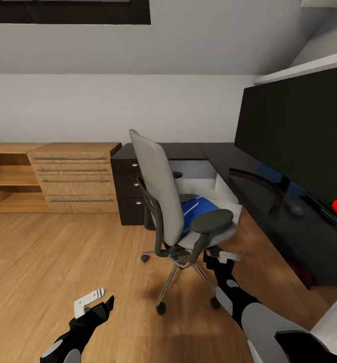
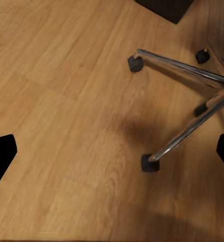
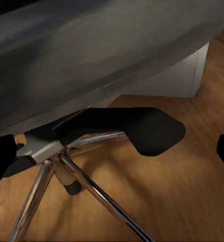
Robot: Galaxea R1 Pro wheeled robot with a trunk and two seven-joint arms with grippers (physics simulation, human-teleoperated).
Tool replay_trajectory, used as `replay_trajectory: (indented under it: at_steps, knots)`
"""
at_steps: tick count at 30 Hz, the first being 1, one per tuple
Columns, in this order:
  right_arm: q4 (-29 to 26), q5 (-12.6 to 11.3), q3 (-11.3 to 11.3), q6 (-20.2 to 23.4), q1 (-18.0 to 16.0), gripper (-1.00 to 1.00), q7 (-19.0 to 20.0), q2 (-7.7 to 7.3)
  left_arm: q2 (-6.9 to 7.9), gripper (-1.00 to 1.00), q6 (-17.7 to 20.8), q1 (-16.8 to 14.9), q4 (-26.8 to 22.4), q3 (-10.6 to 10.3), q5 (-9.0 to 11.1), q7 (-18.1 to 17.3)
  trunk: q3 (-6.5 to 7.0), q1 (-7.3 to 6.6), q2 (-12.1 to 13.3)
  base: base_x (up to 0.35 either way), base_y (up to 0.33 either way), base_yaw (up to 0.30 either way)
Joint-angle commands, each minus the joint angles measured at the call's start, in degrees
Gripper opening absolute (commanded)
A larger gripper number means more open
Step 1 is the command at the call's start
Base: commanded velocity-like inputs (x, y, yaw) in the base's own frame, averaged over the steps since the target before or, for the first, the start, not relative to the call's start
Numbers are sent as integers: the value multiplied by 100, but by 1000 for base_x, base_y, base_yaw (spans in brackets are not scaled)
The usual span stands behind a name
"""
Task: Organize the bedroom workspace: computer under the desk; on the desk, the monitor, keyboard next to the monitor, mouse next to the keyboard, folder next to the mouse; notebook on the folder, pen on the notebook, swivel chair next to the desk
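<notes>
At the lower left of the head view the left gripper (image 1: 99, 301) hangs low over the bare floor (image 1: 47, 262), its fingers apart with nothing between them; its wrist view looks down on the chrome legs and castors, so it seems parked out of the way rather than working. Behind it, at the left edge, stands the wooden dresser (image 1: 75, 176).

In the middle, the chair (image 1: 176, 212) sits pulled out from the desk (image 1: 259, 176), its seat facing the dark top. On the seat lies the blue folder (image 1: 199, 209); whether the notebook is beneath it I cannot tell. The load is likely why the chair is not yet pushed in.

Just right of the chair's base, the right gripper (image 1: 223, 259) reaches under the armrest (image 1: 214, 220), fingers spread and empty, probably lining up to reach the seat.

At the right, the monitor (image 1: 299, 136) already stands on the desk.
</notes>
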Motion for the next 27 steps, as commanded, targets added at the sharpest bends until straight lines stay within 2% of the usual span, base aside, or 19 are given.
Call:
replay_trajectory:
  at_steps: [1,27]
  knots:
    - [1,-24,27,-20,-5,100,5,2,2,100,10,-1,-7,-9,58,51,-4,-1,-2,0,4,273]
    - [17,-24,33,-76,-5,100,12,10,-3,100,10,1,87,-9,58,51,-4,-1,-2,0,0,275]
